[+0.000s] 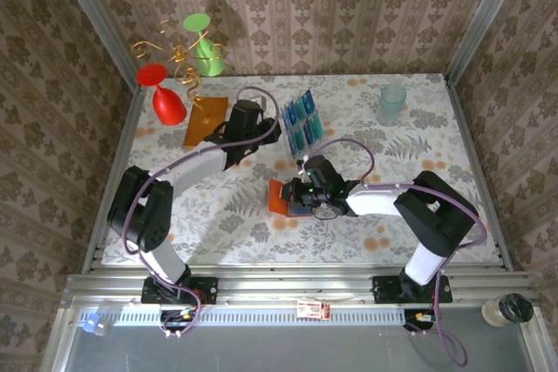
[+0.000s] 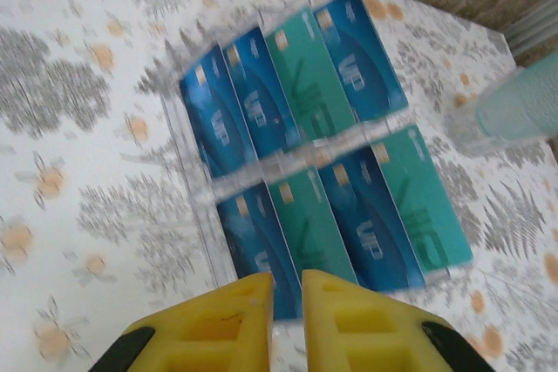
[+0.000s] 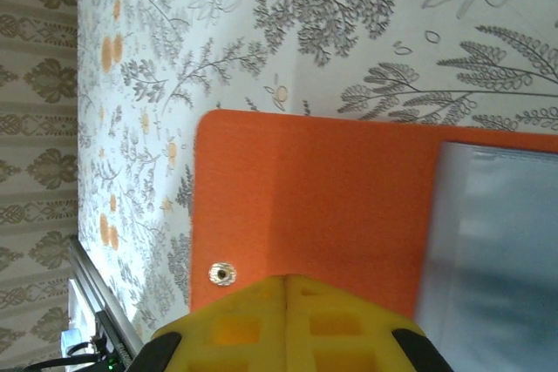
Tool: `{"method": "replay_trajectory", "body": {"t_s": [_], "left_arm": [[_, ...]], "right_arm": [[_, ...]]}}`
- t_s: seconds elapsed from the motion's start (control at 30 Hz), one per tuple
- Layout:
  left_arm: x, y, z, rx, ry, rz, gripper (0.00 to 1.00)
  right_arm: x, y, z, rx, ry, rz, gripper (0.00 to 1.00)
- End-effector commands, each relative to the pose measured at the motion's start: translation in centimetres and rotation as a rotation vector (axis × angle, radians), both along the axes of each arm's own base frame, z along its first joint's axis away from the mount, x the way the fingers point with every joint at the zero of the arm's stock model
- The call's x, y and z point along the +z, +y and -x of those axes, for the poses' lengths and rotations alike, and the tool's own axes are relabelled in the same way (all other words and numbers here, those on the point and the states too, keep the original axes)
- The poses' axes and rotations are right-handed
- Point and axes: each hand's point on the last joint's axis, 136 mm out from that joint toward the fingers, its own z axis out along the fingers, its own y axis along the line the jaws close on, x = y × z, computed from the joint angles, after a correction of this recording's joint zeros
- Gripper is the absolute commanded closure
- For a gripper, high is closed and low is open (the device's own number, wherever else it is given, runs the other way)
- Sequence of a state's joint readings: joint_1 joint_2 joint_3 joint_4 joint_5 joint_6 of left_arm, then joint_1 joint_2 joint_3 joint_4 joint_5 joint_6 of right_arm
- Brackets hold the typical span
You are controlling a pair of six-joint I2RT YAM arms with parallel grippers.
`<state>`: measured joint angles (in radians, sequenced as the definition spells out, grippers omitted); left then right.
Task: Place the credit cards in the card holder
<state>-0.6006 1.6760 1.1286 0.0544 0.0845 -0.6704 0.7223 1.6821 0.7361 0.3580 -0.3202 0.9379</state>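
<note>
Several credit cards [image 2: 305, 172], dark blue and teal, stand in two rows in a clear slotted rack [image 2: 185, 158] at the table's back middle [image 1: 302, 124]. My left gripper [image 2: 286, 283] hovers at the near end of the rack [image 1: 272, 134]. Its yellow fingers [image 2: 248, 311] stand a narrow slit apart over a blue card, with nothing between them. The card holder [image 3: 323, 189], an orange wallet, lies open on the table [image 1: 279, 199], showing its snap [image 3: 222, 273] and a grey-blue pocket [image 3: 488, 250]. My right gripper [image 3: 288, 280] is shut, tips over the orange flap [image 1: 298, 191].
An orange-brown flat slab [image 1: 207, 119] lies at the back left, next to a red glass [image 1: 166, 98], a green glass [image 1: 205, 45] and a gold wire stand [image 1: 179, 58]. A pale teal cup [image 1: 392, 102] stands at the back right [image 2: 523, 106].
</note>
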Motion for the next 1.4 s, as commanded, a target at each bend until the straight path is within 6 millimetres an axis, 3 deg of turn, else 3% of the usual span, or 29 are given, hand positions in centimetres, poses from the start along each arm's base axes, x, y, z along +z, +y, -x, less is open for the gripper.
{"method": "replay_trajectory", "body": {"t_s": [0.0, 0.13, 0.3, 0.47, 0.6, 0.87, 1.17, 1.37], "left_arm": [[1.4, -1.0, 1.7, 0.002, 0.0, 0.092, 0.8], [1.8, -0.6, 3.7, 0.018, -0.015, 0.099, 0.78], [2.4, -0.5, 6.4, 0.023, -0.033, 0.109, 0.76], [2.4, -3.9, 9.2, -0.044, -0.027, 0.143, 0.77], [0.5, -5.8, 11.5, -0.066, -0.003, 0.151, 0.77], [-4.6, -6.0, 14.2, -0.057, 0.063, 0.129, 0.78], [-9.5, -3.1, 15.3, -0.042, 0.082, -0.038, 0.79], [-12.1, -1.6, 15.7, -0.086, 0.06, -0.217, 0.69]], "right_arm": [[0.9, -0.4, -0.6, -0.004, -0.027, 0.016, 1.0], [0.5, -1.3, -1.0, -0.026, -0.022, 0.024, 1.0], [-0.1, -4.0, -1.9, -0.084, -0.011, 0.037, 1.0], [-0.8, -6.1, -2.2, -0.116, 0.006, 0.068, 1.0], [-1.7, -6.7, -2.2, -0.12, 0.019, 0.084, 1.0], [-3.4, -7.3, -1.7, -0.134, 0.047, 0.107, 1.0], [-4.2, -7.7, -1.2, -0.132, 0.059, 0.126, 1.0], [-3.8, -7.6, -1.3, -0.118, 0.047, 0.13, 1.0]]}}
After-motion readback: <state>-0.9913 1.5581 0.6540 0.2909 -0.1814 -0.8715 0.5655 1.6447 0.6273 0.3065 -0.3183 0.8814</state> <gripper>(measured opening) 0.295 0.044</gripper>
